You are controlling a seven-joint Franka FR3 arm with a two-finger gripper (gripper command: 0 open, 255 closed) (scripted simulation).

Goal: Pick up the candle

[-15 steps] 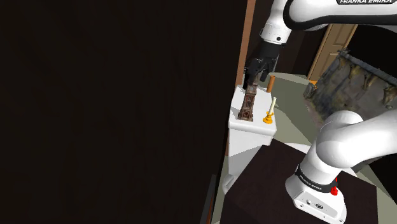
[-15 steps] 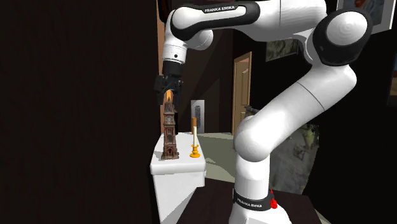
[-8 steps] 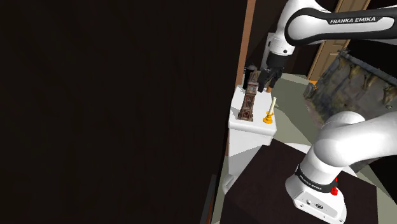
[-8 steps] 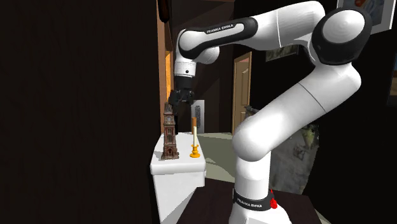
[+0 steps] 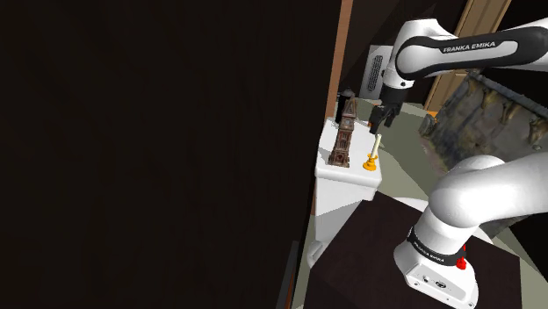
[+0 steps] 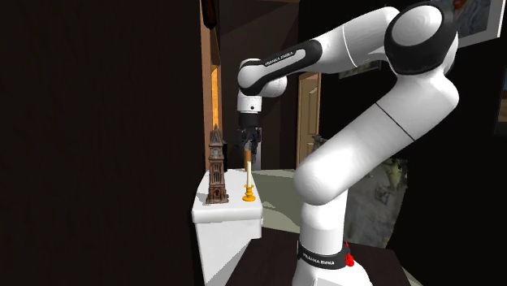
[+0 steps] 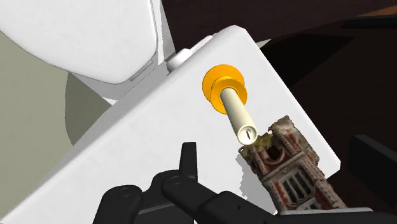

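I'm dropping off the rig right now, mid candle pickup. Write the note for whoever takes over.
Gripper: open, empty, hovering over the candle's tip, nothing grasped.
Candle: cream, upright in its orange holder on the white tank, beside a brown model tower.
Done: approach lined up; in the wrist view the candle's tip lies between the fingers.
Left: lower around the candle, close, lift. The tower stands close by, so probably keep the descent straight.
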